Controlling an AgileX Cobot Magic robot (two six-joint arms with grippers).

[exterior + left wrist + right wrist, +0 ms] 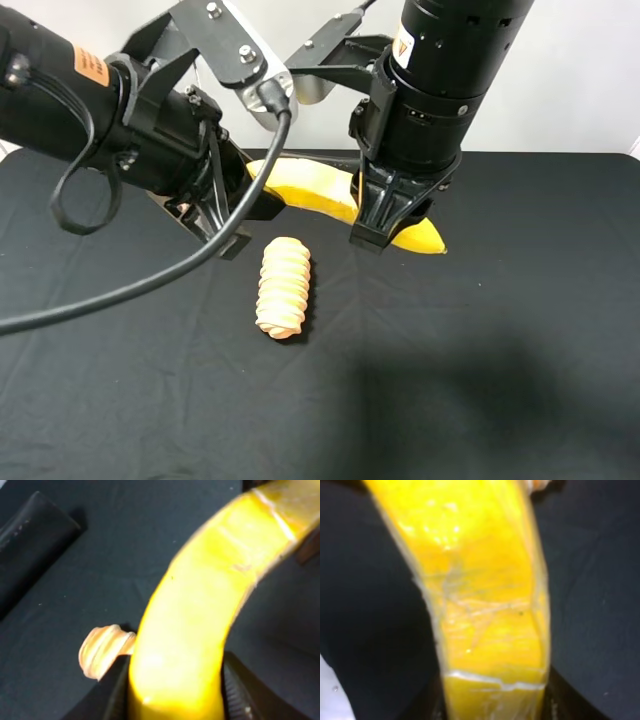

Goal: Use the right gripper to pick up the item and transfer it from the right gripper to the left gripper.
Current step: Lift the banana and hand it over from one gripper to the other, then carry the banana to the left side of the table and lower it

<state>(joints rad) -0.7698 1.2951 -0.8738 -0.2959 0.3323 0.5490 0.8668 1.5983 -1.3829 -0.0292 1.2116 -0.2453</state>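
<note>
The yellow banana (pixel 310 190) hangs in the air above the black table, held between both arms. My right gripper (pixel 393 218) comes down from above and is shut on the banana's right half; its right tip sticks out beyond the fingers. In the right wrist view the banana (pixel 485 605) fills the frame between the fingers (pixel 436 707). My left gripper (pixel 243 205) reaches in from the left, and its fingers (pixel 116 692) press both sides of the banana's (pixel 190 630) left end.
A ridged orange-tan roll (pixel 284 287) lies on the black table (pixel 500 350) just below the banana; it also shows in the left wrist view (pixel 102 647). The left arm's thick cable (pixel 150 280) loops over the table.
</note>
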